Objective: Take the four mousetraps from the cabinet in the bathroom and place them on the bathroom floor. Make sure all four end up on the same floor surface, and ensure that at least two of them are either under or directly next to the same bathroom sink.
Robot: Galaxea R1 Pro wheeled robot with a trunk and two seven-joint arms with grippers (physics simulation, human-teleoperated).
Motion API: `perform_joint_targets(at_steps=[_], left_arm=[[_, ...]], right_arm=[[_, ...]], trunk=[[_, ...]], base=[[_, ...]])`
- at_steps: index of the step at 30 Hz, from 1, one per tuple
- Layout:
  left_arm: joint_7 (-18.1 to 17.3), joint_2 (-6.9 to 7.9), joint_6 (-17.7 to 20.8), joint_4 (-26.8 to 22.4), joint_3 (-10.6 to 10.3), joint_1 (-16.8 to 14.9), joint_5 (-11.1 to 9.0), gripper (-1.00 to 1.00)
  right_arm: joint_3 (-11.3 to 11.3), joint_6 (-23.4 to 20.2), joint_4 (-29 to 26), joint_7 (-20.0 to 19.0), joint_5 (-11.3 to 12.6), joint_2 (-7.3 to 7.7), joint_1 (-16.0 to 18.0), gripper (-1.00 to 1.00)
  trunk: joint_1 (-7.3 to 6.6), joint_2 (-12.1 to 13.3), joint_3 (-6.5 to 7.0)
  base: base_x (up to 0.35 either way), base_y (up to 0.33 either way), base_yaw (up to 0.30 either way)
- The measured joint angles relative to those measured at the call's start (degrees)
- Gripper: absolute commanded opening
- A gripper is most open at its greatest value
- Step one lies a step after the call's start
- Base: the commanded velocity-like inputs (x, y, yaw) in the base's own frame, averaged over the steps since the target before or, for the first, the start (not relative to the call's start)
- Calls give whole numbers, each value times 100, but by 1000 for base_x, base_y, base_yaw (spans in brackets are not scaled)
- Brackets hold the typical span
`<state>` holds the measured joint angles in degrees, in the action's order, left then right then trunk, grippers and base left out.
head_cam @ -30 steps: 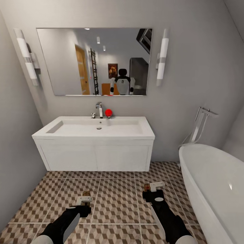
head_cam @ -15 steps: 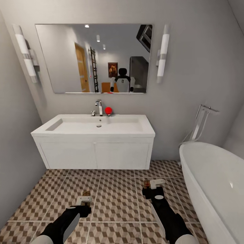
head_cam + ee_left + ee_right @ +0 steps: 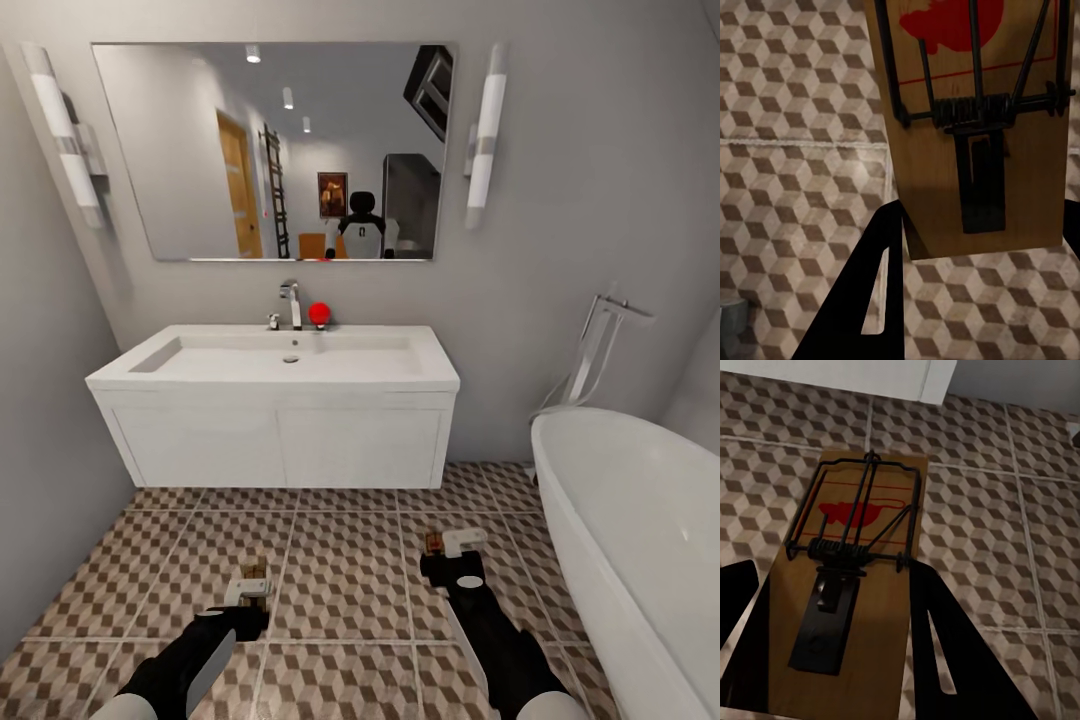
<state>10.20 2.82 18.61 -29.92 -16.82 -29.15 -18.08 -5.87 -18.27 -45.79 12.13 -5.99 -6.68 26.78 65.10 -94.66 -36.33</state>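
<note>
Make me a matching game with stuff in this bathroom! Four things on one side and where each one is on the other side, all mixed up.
Things:
1. mirror
2. bathtub
3. red ball
4. mousetrap

Places:
A. held in the left gripper, above the tiled floor
B. on the wall above the sink
C. at the right side of the room
D. on the sink's back edge, beside the faucet

Pairs: 1-B, 2-C, 3-D, 4-A
</note>
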Motion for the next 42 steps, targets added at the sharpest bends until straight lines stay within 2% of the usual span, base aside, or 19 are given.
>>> perform_joint_targets(at_steps=[19,30,32,34,35,37,39,42], left_arm=[[0,0,-7,-9,0,0,0,-100],[1,0,-7,-9,0,0,0,-100],[3,0,-7,-13,0,0,0,-100],[3,0,-7,-21,0,0,0,-100],[2,0,-7,-22,0,0,0,-100],[3,0,-8,-28,5,0,5,-100],[4,4,-7,-111,5,-1,8,-100],[3,22,-6,-430,1,-1,15,-100]], right_arm=[[-9,12,-2,-22,0,0,0,-100],[-18,35,-9,-13,-13,-1,0,-100],[-21,227,-9,-20,-24,-1,0,-100],[-71,737,-1,-32,-37,-1,1,-100],[-98,839,5,-32,-36,-1,0,-100],[-263,1100,18,-32,-35,-1,0,-100],[-434,1218,37,-38,-35,-1,0,-100],[-542,1275,85,-43,-35,2,0,-100]], trunk=[[417,-762,-510],[659,-1204,-716],[703,-1284,-752],[747,-1364,-788],[769,-1404,-806],[813,-1485,-842],[857,-1565,-878],[923,-1685,-932]], base=[[0,0,0],[0,0,0],[0,0,0],[0,0,0],[0,0,0],[0,0,0],[0,0,0],[0,0,0]])
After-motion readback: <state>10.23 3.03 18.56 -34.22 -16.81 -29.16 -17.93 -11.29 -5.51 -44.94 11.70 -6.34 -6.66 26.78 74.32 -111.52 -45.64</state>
